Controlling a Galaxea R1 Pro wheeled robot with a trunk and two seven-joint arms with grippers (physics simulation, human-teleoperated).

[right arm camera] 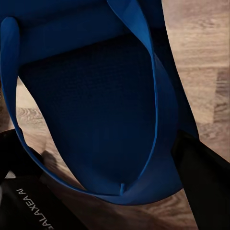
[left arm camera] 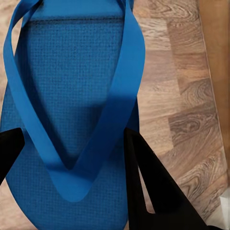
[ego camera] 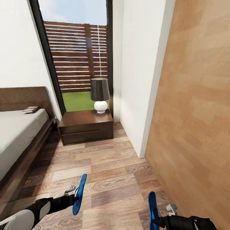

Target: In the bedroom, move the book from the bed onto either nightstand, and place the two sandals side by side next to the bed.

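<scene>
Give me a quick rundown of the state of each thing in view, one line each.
left sandal: off the floor, held on edge in the left gripper.
right sandal: off the floor, held on edge in the right gripper.
book: lying flat on the bed, near the headboard.
nightstand: drawers shut, a lamp standing on top.
lamp: upright, unlit.

Home bedroom: bed (ego camera: 19, 134), nightstand (ego camera: 86, 126), lamp (ego camera: 100, 94), plank floor (ego camera: 108, 179).
</scene>
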